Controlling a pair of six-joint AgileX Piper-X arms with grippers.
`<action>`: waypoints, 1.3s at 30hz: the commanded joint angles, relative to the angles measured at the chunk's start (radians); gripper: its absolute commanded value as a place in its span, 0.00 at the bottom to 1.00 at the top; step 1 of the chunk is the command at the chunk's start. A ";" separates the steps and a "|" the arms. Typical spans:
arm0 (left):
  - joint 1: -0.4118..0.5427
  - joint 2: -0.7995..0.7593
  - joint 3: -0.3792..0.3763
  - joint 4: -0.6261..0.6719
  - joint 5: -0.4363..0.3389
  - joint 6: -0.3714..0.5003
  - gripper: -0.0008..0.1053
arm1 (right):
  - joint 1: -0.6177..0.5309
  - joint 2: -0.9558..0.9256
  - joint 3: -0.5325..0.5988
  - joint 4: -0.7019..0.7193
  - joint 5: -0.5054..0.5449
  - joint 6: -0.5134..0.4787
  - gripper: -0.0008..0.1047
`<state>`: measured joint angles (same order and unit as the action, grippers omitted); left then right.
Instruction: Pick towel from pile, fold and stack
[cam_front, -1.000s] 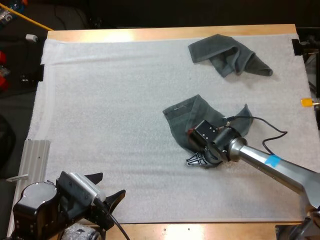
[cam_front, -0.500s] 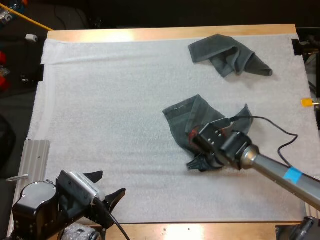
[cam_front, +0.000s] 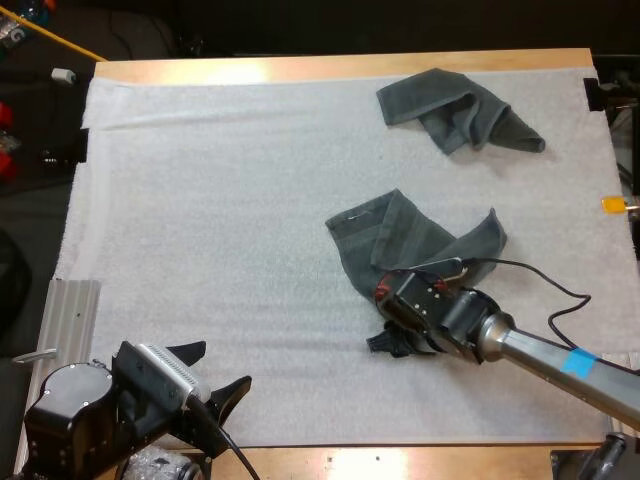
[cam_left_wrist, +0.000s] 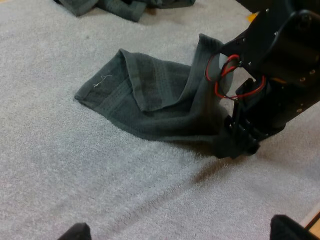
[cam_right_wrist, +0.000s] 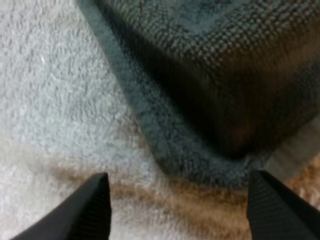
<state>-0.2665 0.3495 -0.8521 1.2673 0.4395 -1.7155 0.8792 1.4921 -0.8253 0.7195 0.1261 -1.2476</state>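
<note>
Currently right gripper (cam_front: 385, 344) sits low at the near corner of the loosely spread towel (cam_front: 390, 235), mid-right on the mat (cam_front: 200, 220). Its fingers (cam_right_wrist: 92, 205) are spread, straddling that corner without pinching it, likely lined up to grab it for flattening or folding. Left gripper (cam_front: 218, 378) is parked at the near-left edge, fingers apart, holding nothing, out of the way. Another crumpled towel (cam_front: 455, 108) lies far right as the pile.

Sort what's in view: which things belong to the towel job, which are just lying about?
Job: near towel, its corner at my open right gripper; crumpled towel, far right on the white mat.
Lying about: ribbed metal plate, left of the mat.
</note>
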 joint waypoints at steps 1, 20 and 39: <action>-0.003 0.001 -0.006 -0.011 0.007 0.001 0.65 | -0.004 0.010 0.000 -0.019 0.023 0.017 0.54; -0.003 0.001 -0.006 -0.004 0.007 -0.006 0.65 | -0.039 0.106 -0.001 -0.025 0.057 -0.013 0.03; -0.003 0.092 -0.006 -0.006 0.036 0.083 0.65 | 0.250 -0.154 0.004 0.322 0.057 -0.059 0.01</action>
<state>-0.2665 0.4285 -0.8537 1.2691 0.4665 -1.6388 1.1230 1.3463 -0.8255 1.0146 0.1820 -1.3225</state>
